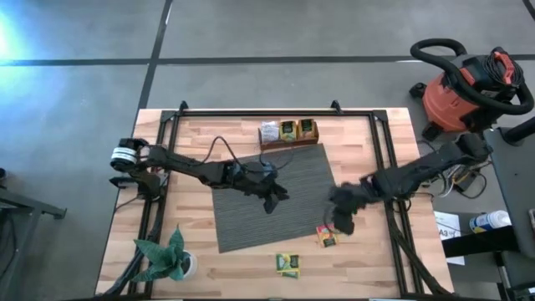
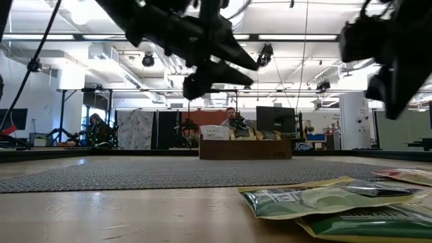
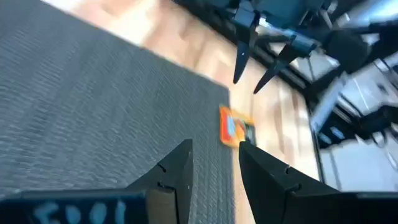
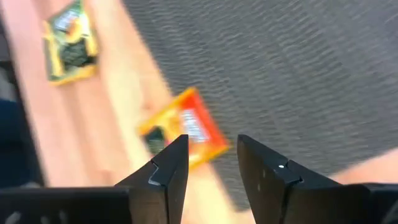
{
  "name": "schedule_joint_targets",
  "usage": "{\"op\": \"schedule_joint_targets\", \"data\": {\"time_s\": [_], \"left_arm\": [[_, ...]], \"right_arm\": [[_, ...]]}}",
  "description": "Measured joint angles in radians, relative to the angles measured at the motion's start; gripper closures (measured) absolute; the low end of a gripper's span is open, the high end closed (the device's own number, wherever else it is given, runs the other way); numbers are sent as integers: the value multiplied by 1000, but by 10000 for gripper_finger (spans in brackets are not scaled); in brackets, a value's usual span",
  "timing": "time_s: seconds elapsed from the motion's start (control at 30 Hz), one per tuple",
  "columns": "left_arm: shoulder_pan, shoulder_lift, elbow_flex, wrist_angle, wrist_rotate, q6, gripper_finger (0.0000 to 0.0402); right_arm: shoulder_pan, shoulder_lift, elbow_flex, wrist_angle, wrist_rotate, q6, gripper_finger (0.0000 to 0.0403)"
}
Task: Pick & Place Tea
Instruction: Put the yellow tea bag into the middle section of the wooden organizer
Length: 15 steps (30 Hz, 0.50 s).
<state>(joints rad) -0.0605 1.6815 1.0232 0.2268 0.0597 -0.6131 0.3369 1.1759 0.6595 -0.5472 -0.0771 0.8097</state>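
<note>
Just below open right gripper (image 4: 211, 165), orange tea packet (image 4: 186, 135), untouched

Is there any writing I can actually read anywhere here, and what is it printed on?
"TAZO": white card at the front of the brown box across the table, low view.
Tea packets: print too blurred to read.
White paper beside the table: too small to read.
</note>
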Motion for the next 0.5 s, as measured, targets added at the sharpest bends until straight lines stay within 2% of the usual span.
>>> {"op": "schedule_joint_targets", "data": {"time_s": [0.17,0.33,0.5], "left_arm": [[-29,88,78,-95,164,1,278],[-95,100,100,-258,173,2,278],[-172,100,87,-261,223,12,278]], "right_arm": [[128,49,-73,259,31,240,271],[152,140,-97,434,22,324,271],[152,288,-80,707,-26,375,271]]}}
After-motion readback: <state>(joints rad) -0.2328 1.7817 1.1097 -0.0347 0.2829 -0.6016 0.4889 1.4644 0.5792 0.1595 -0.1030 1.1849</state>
